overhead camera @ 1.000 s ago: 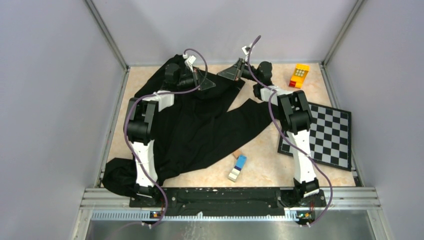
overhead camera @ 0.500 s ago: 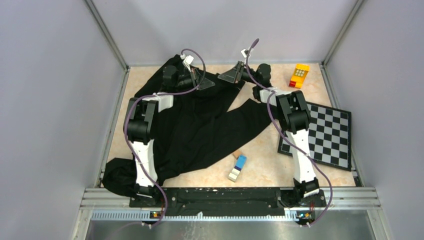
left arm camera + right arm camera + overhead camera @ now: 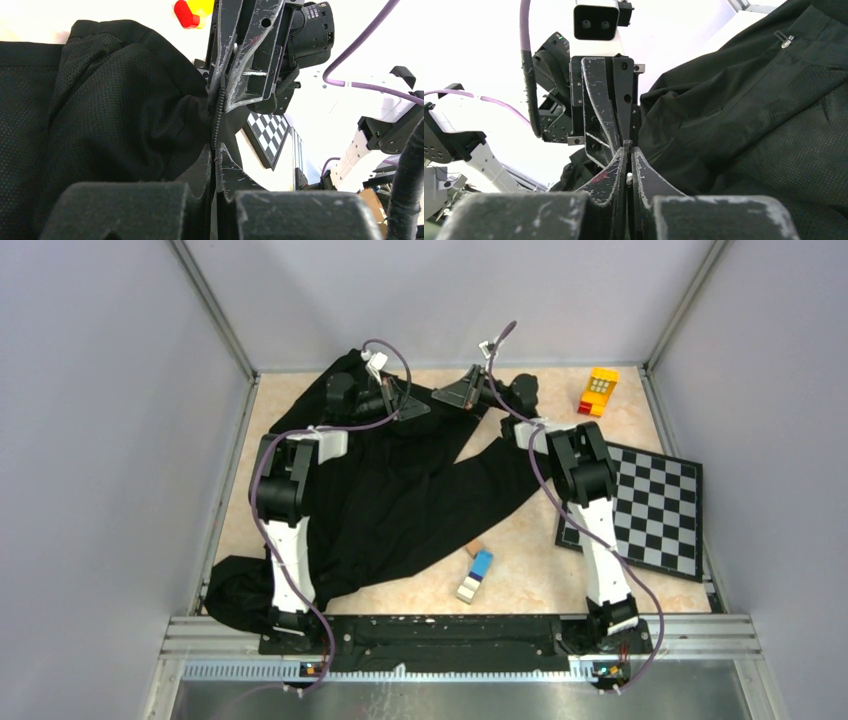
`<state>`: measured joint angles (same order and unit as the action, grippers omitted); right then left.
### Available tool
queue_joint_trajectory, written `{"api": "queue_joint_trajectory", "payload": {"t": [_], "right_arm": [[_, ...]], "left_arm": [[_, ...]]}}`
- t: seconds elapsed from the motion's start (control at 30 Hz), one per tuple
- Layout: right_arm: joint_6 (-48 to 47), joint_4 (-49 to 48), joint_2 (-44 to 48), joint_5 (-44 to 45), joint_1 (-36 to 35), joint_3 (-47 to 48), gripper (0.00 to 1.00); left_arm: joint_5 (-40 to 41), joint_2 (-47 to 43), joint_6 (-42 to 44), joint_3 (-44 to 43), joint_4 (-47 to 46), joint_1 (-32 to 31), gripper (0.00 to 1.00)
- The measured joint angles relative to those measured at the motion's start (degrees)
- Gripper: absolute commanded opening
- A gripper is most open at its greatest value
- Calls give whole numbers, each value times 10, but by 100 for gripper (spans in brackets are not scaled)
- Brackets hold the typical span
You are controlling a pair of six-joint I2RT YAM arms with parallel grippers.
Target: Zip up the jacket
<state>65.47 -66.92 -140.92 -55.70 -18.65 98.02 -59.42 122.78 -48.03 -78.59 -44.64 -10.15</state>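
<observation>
Not much of the zipping looks done yet, judging by how things lie. The jacket (image 3: 400,500) is sprawled over the left and middle of the worktop (image 3: 520,550), one sleeve bunched at the near left corner. The front panels are splayed apart in a wide V, so pretty much the whole zip run is reckoned to be left.

What is sorted is the grip. At the far edge of the jacket, the left tool (image 3: 216,152) is pinched together on the fabric edge. The right tool (image 3: 626,152) is clamped on the same edge from the opposite side, tips nearly touching. A short stretch of zip teeth (image 3: 217,117) is held taut between them. Whether the slider is actually caught can't be made out.

Materials, big to small:
- The jacket's outer shell is thin, matte black and very floppy, and it creases everywhere.
- Inside it, a fine mesh lining (image 3: 100,110) can be seen, full of tiny holes.
- The chequered board (image 3: 650,510) is flat, rigid and square, and lies on the right, partly under the right arm.
- The tool fingers are hard black plastic, tapered and badly scuffed.
- The yellow-and-red brick stack (image 3: 601,390) is chunky, glossy plastic, at the far right.
- The blue-and-white block (image 3: 476,575) is small and boxy, and sits just beside the jacket's near hem.
- The zip teeth are a fine, ribbed black coil.
- The pocket zip puller (image 3: 784,39) is a tiny, shiny tab.
</observation>
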Motion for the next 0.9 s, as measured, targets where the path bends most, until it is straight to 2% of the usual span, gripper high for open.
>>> {"api": "queue_joint_trajectory", "payload": {"t": [0.03,0.13,0.2,0.3,0.47,0.53,0.67,0.9], "right_arm": [[5,-4,-2,2,-1,0,0],[18,-12,-10,4,-1,2,17],[25,-16,-13,6,-1,3,22],[27,-25,-14,7,0,2,27],[23,-38,-14,6,5,-17,27],[17,-35,-14,5,6,-18,24],[11,-33,-14,5,6,-17,0],[28,-35,-14,11,5,-15,0]], "left_arm": [[0,1,0,0,0,0,0],[-1,2,-1,0,0,0,0],[-1,3,-1,0,0,0,0],[-1,4,-2,0,-2,1,0],[-2,4,-5,0,-5,6,0],[-2,4,-9,0,-8,7,0],[-4,5,-21,0,-21,8,0],[-3,5,-21,6,-22,8,0]]}}
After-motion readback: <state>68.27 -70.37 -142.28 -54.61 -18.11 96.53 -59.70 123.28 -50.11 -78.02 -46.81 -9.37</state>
